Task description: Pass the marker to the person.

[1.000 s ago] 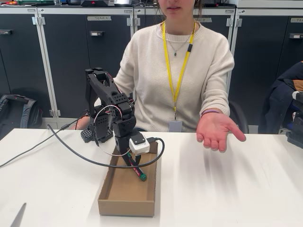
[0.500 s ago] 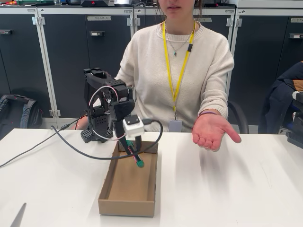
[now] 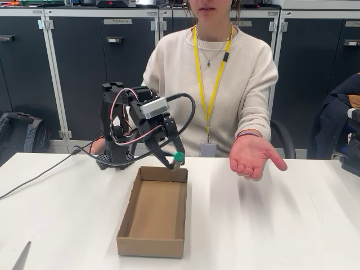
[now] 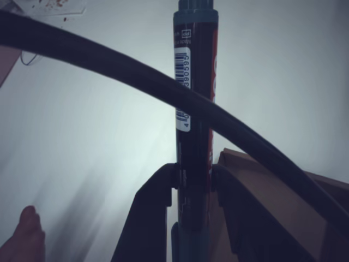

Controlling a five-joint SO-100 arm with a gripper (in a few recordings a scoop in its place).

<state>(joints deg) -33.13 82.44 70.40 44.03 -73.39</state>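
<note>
Behind the white surface (image 3: 270,225) stands a row of dark cabinets, and the person (image 3: 211,79) sits between them and you, one open hand (image 3: 253,157) held palm up, to the right of the cardboard box (image 3: 153,214) in the fixed view. Your claw (image 3: 171,160) is clamped on the marker (image 3: 176,158), which hangs just above the box's far rim, clear of the cardboard. In the wrist view the two dark fingers (image 4: 150,213) pinch the marker's (image 4: 195,109) barrel low down, near the marker's middle, so its length sticks out past them both ways.

Treat the marker as light and stiff: it should not bend or sag, but its smooth round barrel looks likely to swivel or slide in a two-point pinch, even held this near its middle. A grip near the centre, as now, sits steadier; even so, carry it gently. The hand is well apart from the box, to its right, so the pass is likely only partly done. The black cable (image 4: 163,93) crosses in front of the marker, so mind it.
</note>
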